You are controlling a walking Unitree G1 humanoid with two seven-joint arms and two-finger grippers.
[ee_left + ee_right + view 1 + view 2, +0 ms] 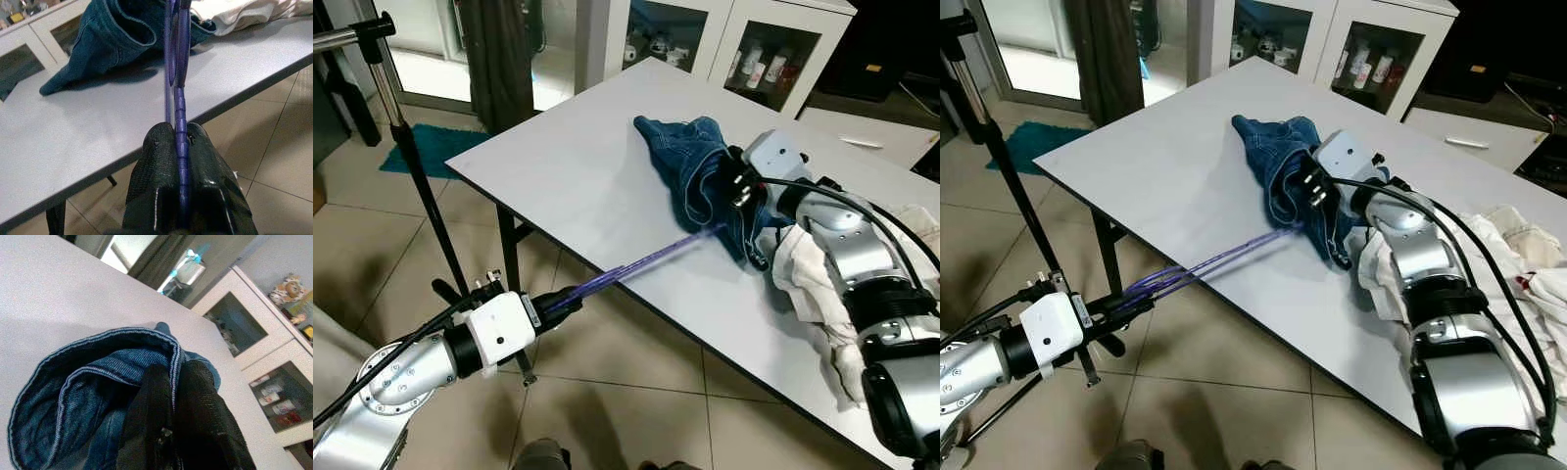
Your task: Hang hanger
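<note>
A purple hanger (651, 261) reaches from off the table's front edge into a blue denim garment (695, 166) lying on the white table (587, 186). My left gripper (576, 294) is above and in front of the table edge, shut on the hanger's near end (181, 147). My right gripper (736, 188) is over the table, shut on the hem of the denim garment (172, 362), holding its opening up. The hanger's far end is hidden inside the cloth.
A pile of white clothes (818, 284) lies on the table by my right arm. A black rail stand (411, 157) rises at the left over tiled floor. White glass-door cabinets (744, 49) stand behind the table. A teal mat (431, 147) lies on the floor.
</note>
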